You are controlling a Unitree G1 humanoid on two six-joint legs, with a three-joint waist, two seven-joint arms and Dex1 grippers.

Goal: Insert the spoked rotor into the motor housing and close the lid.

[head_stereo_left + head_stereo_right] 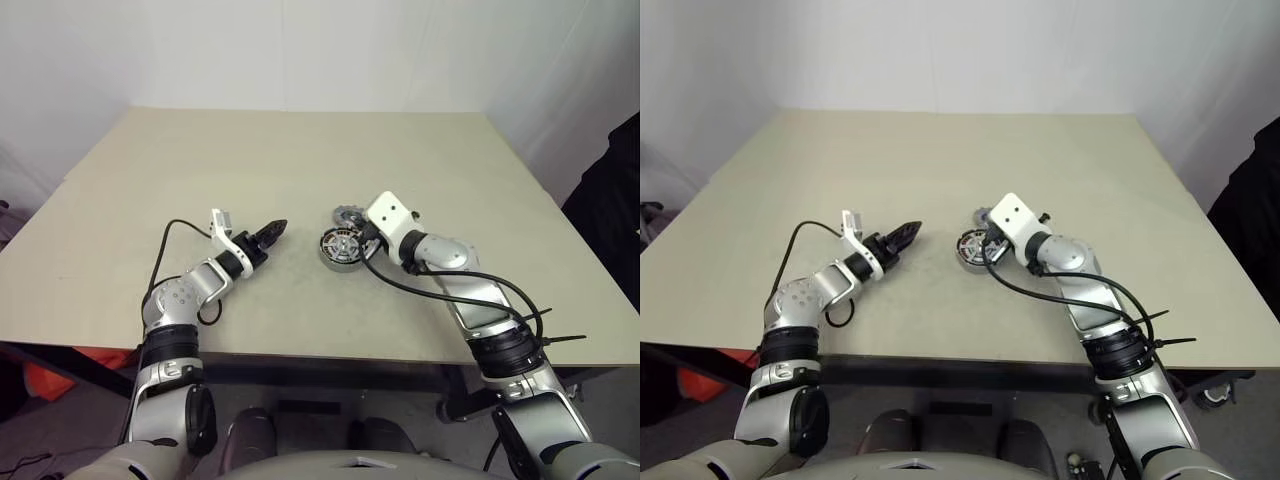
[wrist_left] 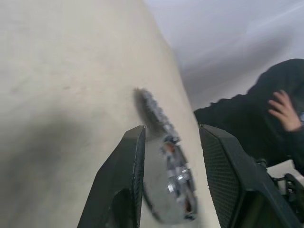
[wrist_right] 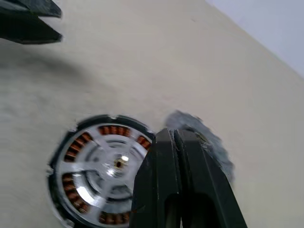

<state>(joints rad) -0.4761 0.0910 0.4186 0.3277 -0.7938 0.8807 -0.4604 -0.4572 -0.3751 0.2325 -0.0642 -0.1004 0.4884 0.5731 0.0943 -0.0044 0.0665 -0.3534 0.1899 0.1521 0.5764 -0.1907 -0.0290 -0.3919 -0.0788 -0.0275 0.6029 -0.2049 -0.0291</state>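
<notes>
Beige table (image 1: 300,160), right pincer (image 3: 176,142) closed, empty, over motor housing (image 3: 102,166)

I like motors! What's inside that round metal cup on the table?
Inside the motor housing sit copper windings around a silver hub, with pale spokes across them. The right hand covers one edge.

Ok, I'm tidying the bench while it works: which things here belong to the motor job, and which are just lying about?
Job:
motor housing
spoked rotor, apparently already seated in it
lid, beside the housing
left gripper, open
right gripper, shut

Lying about:
table, only the support
person in dark clothing beside the table
orange thing on the floor below
</notes>
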